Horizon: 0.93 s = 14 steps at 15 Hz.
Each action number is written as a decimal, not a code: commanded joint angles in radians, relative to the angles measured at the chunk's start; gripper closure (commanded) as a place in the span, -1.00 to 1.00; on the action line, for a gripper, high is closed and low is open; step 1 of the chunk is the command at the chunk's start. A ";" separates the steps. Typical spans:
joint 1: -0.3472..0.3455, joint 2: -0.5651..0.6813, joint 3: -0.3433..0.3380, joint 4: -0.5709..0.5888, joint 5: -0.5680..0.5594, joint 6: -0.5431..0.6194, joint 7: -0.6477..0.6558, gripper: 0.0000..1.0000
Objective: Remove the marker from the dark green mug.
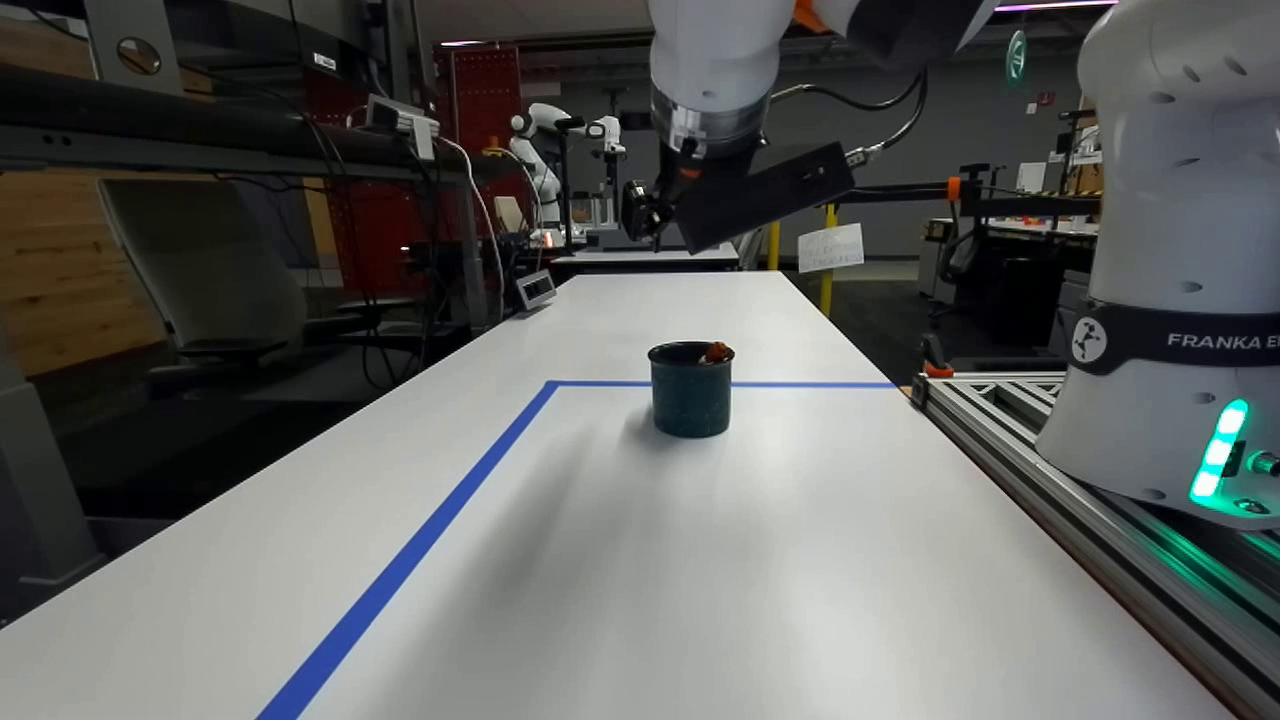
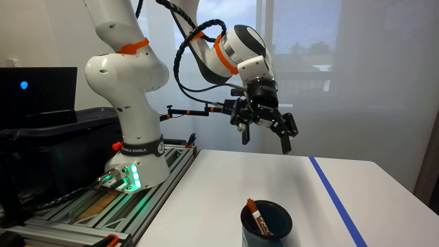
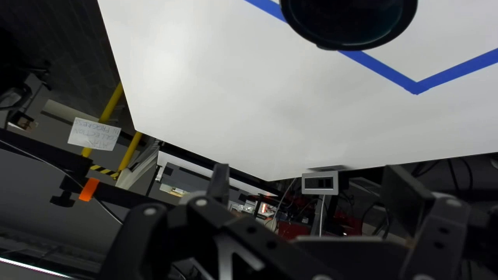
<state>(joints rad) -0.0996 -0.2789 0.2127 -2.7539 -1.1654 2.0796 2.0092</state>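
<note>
The dark green mug (image 1: 691, 402) stands upright on the white table; it also shows in an exterior view (image 2: 248, 236) and, cut off by the top edge, in the wrist view (image 3: 365, 43). The marker (image 2: 259, 219) leans inside the mug, its reddish-brown cap above the rim and its white and brown body inside. Its cap (image 1: 716, 352) also shows at the mug's rim. The marker is not visible in the wrist view. My gripper (image 2: 266, 144) is open and empty, high above the table and apart from the mug. In the wrist view its fingers (image 3: 307, 171) stand wide apart.
Blue tape (image 1: 430, 530) marks lines on the white table (image 1: 800, 560); the mug stands just inside a tape corner. A small grey box (image 3: 320, 182) sits at the table's edge. The robot base (image 2: 142, 168) stands on a metal frame beside the table.
</note>
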 commanded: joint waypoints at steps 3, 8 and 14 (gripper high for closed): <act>0.080 0.047 -0.080 0.001 -0.183 0.036 0.131 -1.00; 0.110 0.107 -0.124 0.000 -0.272 0.112 0.281 -1.00; 0.111 0.176 -0.158 0.000 -0.334 0.149 0.393 -1.00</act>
<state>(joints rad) -0.0010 -0.1321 0.0812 -2.7538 -1.4583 2.2142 2.3352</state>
